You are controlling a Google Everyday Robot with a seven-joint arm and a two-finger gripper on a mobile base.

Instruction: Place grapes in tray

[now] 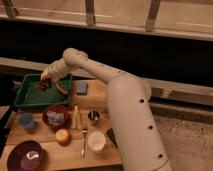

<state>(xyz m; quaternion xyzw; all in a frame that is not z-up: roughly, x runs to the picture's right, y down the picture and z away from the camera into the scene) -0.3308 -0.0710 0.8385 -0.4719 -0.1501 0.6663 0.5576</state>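
The gripper (46, 78) hangs over the green tray (30, 98) at the tabletop's (100, 95) far left corner, fingers pinching the dark grapes (44, 84) well above the tray floor, beside a red chili (62, 90).

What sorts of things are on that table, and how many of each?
Gripper, shut on the grapes, is over the tray.
Trays: 1, green
Bowls: 2, dark red
Cups: 3, blue, white, metal
Food items: 4, grapes, chili, banana, apple
Fork: 1
Sponge: 1, blue
Total: 12
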